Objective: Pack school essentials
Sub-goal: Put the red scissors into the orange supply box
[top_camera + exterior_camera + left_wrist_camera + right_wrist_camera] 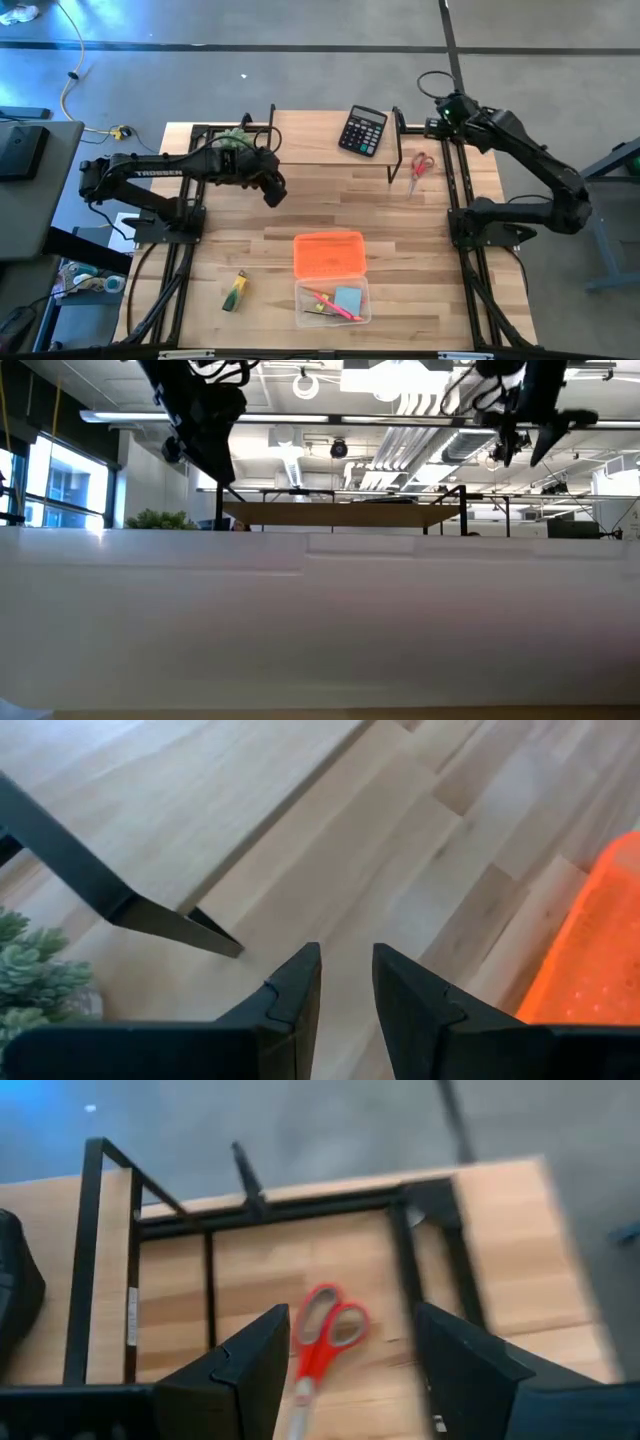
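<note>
Red-handled scissors [421, 167], blades closed, flat on worktop [300, 205] at 2 o'clock; right gripper [345, 1355] spread above, left gripper [346, 982] slightly parted, empty.

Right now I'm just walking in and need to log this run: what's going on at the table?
Two arms are packing school supplies into a clear case with its orange lid lying open. A pink pen and blue note pad are already inside. The right end effector hovers open above the red-handled scissors. The left end effector hangs empty, slightly open, over bare wood. The green-yellow marker remains on the table.
</note>
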`<state>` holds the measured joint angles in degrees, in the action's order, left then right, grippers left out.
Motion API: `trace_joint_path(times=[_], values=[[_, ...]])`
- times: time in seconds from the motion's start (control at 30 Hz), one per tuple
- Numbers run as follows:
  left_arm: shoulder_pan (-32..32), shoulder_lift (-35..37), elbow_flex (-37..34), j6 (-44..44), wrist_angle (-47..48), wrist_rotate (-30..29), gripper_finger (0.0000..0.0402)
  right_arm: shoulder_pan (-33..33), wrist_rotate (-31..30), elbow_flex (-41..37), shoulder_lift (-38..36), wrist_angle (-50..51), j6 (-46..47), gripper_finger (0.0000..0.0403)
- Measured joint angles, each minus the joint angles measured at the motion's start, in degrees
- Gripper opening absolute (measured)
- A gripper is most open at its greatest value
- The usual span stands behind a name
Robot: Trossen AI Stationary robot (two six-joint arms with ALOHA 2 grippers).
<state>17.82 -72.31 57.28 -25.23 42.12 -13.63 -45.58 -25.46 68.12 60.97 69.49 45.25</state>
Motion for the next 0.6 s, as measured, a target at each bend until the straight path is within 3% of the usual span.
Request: trace_joint_path(times=[0.23, 0.6], values=[[1.88, 0.00, 0.00, 2.60, -0.06, 1.03, 0.0085, -7.96, 13.07, -9.26, 0.04, -12.32, -0.91, 0.0206], [3.65, 0.00, 0.00, 4.50, -3.10, 0.92, 0.0085, -10.81, 16.53, -19.23, 0.11, -20.51, 9.80, 0.0206]])
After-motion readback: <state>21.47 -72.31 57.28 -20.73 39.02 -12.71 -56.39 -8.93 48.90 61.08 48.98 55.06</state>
